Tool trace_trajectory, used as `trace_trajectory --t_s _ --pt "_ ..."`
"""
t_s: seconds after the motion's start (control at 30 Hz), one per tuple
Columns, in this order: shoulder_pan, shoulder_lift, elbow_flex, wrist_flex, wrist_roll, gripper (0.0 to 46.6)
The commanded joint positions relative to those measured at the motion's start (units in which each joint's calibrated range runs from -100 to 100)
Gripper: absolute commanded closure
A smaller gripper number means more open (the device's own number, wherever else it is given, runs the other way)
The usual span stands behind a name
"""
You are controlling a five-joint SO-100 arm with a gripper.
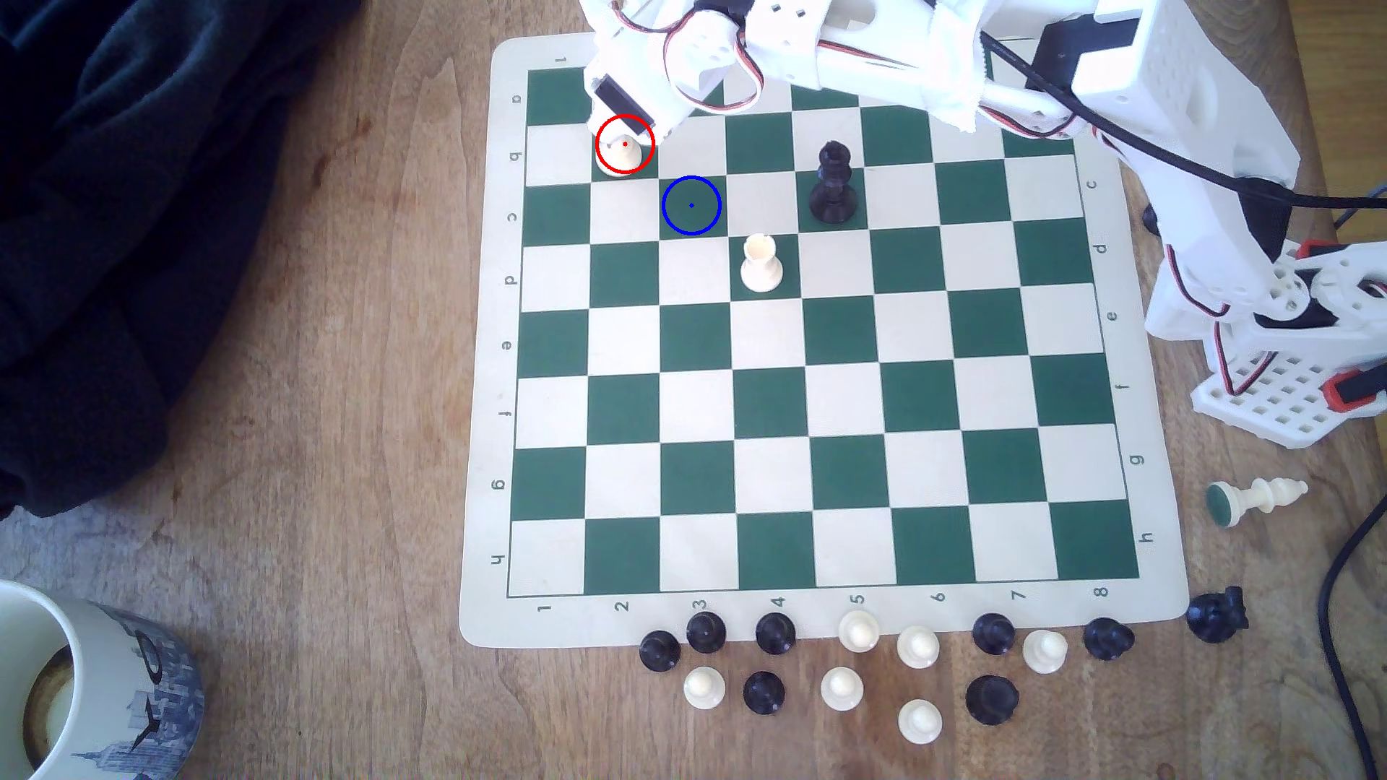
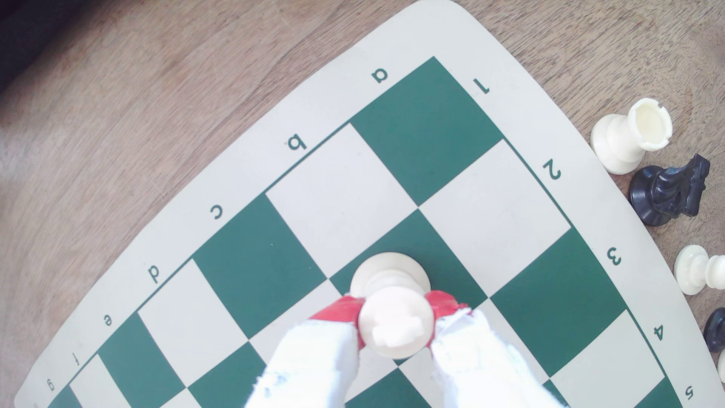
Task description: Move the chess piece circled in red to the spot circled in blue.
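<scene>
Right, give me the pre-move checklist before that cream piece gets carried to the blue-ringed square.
1. Gripper around the cream piece: ok, red pads sit on both sides of its head.
2. Firm grip: cannot tell; contact looks close, pressure not visible.
3. Piece off the board: cannot tell; its base overlaps its green square.
4. Blue-ringed square free: ok, nothing on it.
5. Path: ok, it lies diagonally next to the start; the shorter cream piece and black piece stand farther off.

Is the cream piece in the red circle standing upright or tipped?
Upright: the cream piece has its round base flat on the green square, head directly above, between the pincer tips.
</scene>
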State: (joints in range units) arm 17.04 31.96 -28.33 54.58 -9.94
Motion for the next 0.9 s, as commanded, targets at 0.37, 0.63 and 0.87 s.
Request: trace_trajectory --t_s 0.37,0.63,0.87 --pt "-2.8 -26.1 11.0 2.6 1.9 42.6" --pt "-3.9 -31.4 30.5 -4.0 3.1 42.9" --pt "-3.7 -27.8 32.6 -5.0 3.7 43.0"
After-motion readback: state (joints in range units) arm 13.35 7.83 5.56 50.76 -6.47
